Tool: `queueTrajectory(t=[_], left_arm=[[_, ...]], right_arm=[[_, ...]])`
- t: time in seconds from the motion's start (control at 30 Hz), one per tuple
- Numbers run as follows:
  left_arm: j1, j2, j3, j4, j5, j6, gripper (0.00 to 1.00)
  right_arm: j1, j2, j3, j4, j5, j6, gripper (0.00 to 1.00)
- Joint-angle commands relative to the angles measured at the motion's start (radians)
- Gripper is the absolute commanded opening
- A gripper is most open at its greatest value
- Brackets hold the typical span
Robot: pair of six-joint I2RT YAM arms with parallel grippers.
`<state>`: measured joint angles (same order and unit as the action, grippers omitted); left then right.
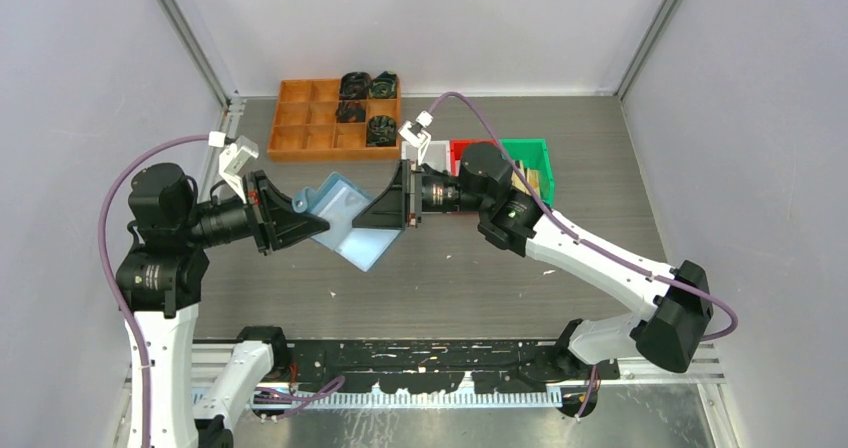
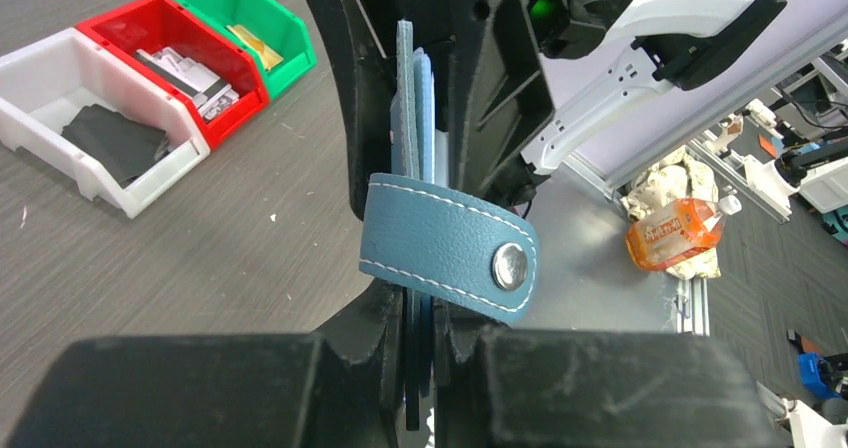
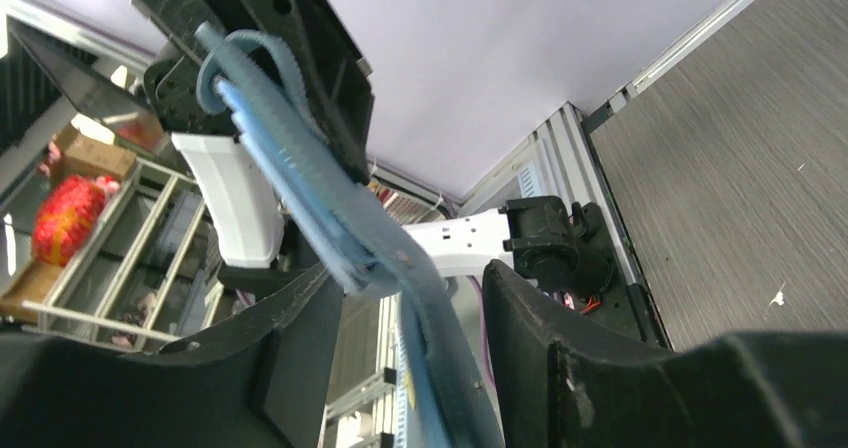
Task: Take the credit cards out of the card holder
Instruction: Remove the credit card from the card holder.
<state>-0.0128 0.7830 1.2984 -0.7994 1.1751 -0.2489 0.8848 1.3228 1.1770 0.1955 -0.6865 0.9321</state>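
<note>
Hanging above the middle of the worktop (image 1: 450, 268), the light blue card holder (image 1: 345, 230) spans two grippers, clear of the surface. The left gripper (image 1: 303, 218) is clamped tight on its left edge, where the snap strap (image 2: 450, 248) folds over. The right gripper (image 1: 388, 213) straddles the right edge, jaws partly spread, with a gap beside the leather. Bare worktop lies near and right of the holder; farther off sit the orange tray (image 1: 300, 118) and three bins (image 1: 530, 158).

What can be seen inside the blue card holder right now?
Only the clear inner sleeves of the card holder show, gripped by the left gripper. Its inner side is open to view from above, but no credit card can be seen.
</note>
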Motion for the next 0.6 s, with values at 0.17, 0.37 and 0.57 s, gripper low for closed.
queueTrajectory(t=[0.17,0.37,0.57], left_arm=[[0.004,-0.012,-0.024,0.075,0.026,-0.03,0.01],[0.004,-0.019,-0.028,0.077,0.024,-0.027,0.01],[0.004,-0.014,-0.018,0.087,0.016,-0.045,0.01]], right_arm=[[0.011,0.017,-0.052,0.306,0.137,0.192,0.56],[0.015,0.042,-0.048,0.332,0.142,0.234,0.46],[0.016,0.018,-0.081,0.312,0.131,0.214,0.37]])
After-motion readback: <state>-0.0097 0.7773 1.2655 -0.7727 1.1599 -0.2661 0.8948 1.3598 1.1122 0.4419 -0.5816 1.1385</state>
